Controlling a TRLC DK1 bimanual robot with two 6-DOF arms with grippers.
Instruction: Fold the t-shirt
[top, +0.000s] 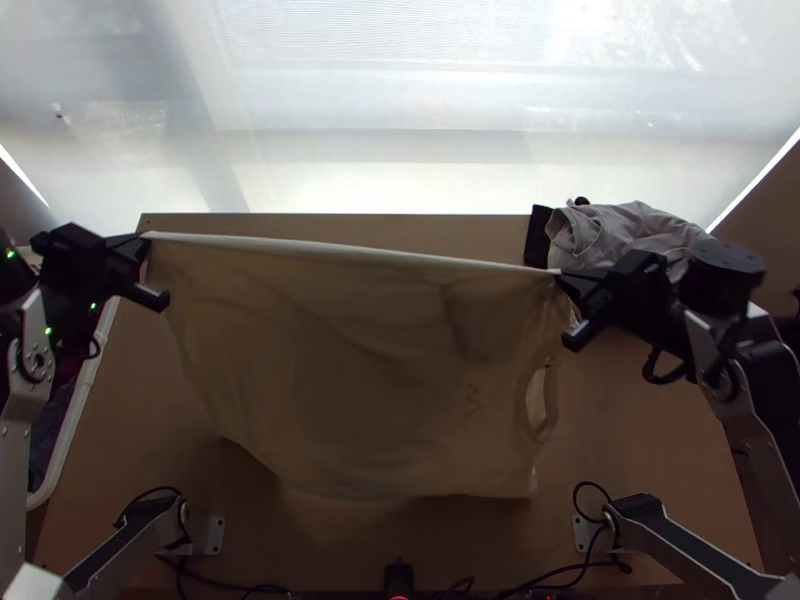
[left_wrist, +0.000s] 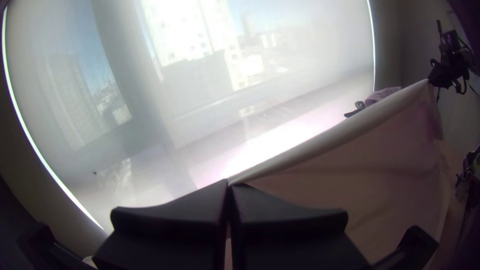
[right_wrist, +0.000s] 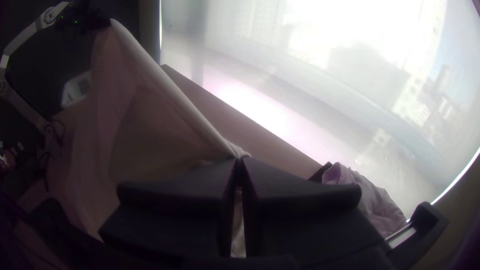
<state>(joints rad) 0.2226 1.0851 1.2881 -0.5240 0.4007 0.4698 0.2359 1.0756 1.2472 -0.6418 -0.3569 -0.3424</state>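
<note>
In the top view my left gripper (top: 148, 238) and my right gripper (top: 560, 274) hold the pale t-shirt (top: 350, 370) up between them. Its upper edge is pulled straight; the rest hangs in a broad sheet toward the near side, an armhole-like opening low at the right. The left wrist view has the left gripper (left_wrist: 230, 184) shut on one end of the shirt's edge (left_wrist: 320, 145). From the right wrist, the right gripper (right_wrist: 240, 161) is shut on the other end, and the shirt (right_wrist: 165, 95) stretches away from it. How its lower part meets the table is unclear.
A bunched light cloth (top: 630, 235) with a dark item (top: 538, 234) beside it lies at the table's far right. The wooden table (top: 640, 440) extends around the shirt, with cables and a small black device (top: 399, 577) at its near edge. A bright window is behind.
</note>
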